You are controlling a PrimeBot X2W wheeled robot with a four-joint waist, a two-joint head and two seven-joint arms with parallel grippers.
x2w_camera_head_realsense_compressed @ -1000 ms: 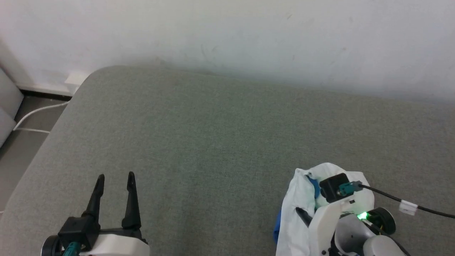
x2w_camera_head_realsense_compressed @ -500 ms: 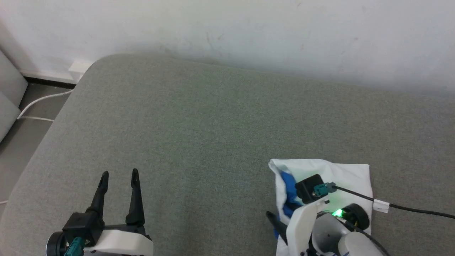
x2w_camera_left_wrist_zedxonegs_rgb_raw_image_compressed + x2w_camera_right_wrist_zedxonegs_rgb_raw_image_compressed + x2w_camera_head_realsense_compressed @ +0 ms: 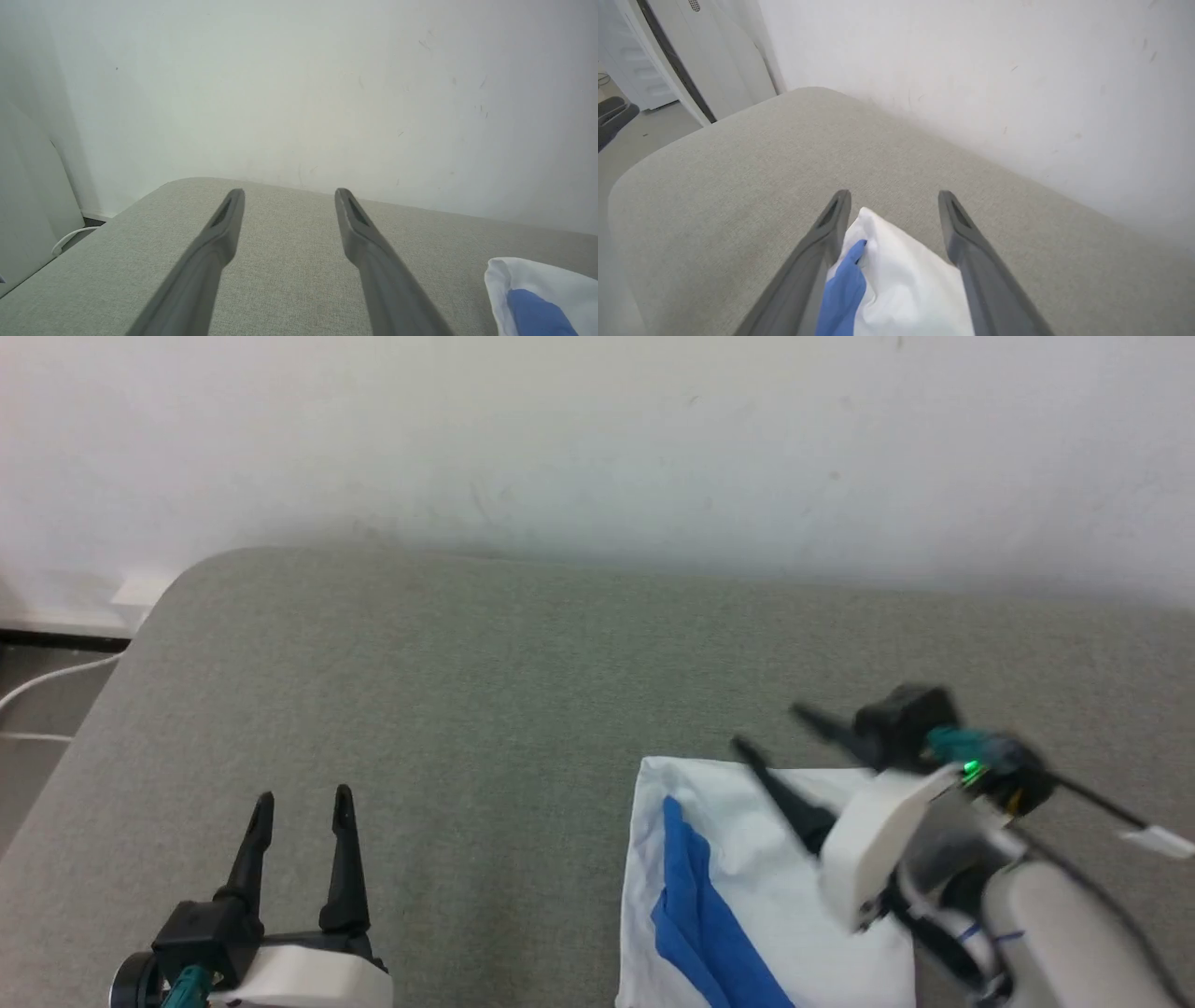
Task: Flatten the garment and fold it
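While the garment [image 3: 747,859] is lying doubled over at the near right of the grey cushion [image 3: 485,691], its white body folded on itself with a blue sleeve [image 3: 695,896] running across the top, I am judging it as not yet flattened. My left gripper [image 3: 303,795] is waiting at the near left, fingers apart and holding nothing, well apart from the cloth. My right gripper [image 3: 767,726] is hovering over the garment's far corner, fingers likewise apart with nothing clamped between them. In the right wrist view one finger is sitting just beside the white edge, though I cannot tell whether it is touching. To do this step well, I am advising a low pinch on a single layer at that far corner, with the left arm coming across to take a second corner, so the cloth is drawn out over the open cushion lying beyond, short of the white wall [image 3: 597,448].
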